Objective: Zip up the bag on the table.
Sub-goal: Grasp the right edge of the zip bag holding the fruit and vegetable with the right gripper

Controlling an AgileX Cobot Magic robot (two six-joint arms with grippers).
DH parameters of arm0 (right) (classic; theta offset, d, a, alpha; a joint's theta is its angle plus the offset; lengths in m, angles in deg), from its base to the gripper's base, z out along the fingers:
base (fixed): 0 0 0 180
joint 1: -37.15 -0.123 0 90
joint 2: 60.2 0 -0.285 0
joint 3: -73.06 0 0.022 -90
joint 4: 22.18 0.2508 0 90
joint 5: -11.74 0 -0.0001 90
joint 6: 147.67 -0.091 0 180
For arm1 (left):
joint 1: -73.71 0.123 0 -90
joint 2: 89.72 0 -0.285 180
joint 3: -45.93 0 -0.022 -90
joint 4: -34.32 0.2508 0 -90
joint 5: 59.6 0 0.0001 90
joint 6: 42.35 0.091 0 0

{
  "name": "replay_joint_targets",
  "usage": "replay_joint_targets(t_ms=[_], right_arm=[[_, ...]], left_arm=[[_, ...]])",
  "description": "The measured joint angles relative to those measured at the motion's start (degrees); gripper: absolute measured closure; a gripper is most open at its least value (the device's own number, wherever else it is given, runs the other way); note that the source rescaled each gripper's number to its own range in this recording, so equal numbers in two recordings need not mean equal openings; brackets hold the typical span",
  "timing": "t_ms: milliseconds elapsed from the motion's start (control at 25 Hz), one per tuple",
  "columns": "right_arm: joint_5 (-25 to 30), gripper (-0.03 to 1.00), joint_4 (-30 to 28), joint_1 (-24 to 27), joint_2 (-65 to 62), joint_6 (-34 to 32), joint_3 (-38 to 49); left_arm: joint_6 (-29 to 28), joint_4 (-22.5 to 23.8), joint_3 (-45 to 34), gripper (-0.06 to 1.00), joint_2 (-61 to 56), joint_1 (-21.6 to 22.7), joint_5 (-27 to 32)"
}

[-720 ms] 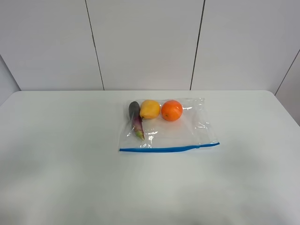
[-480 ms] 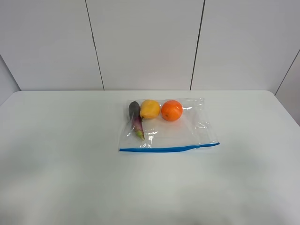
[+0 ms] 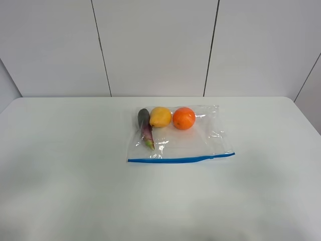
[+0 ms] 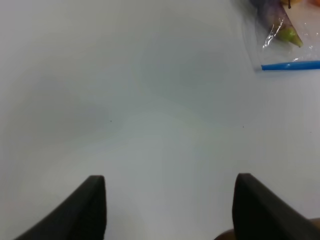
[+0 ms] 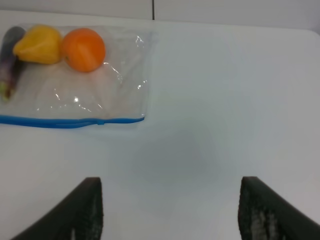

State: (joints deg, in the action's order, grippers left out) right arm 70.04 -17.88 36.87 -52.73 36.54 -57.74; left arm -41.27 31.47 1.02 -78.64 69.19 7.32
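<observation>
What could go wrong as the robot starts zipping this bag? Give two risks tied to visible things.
1. The bag lies loose on the table, and the left gripper and right gripper are open and off it; tugging may drag the whole bag.
2. The blue zip strip lies flat on the table, so a grasp could miss it.

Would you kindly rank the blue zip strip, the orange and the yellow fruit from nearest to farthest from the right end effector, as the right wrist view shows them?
1. Blue zip strip, on the bag edge facing the right end effector.
2. Orange, inside the bag by its far edge.
3. Yellow fruit, beside the orange, toward the eggplant.
</observation>
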Motion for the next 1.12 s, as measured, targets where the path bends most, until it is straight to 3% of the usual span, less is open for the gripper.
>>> replay_joint_targets(t_ms=[1120], right_arm=[[0.0,0.24,0.0,0.0,0.0,0.0,0.0]], left_arm=[[0.0,0.0,0.0,-0.06,0.0,0.0,0.0]])
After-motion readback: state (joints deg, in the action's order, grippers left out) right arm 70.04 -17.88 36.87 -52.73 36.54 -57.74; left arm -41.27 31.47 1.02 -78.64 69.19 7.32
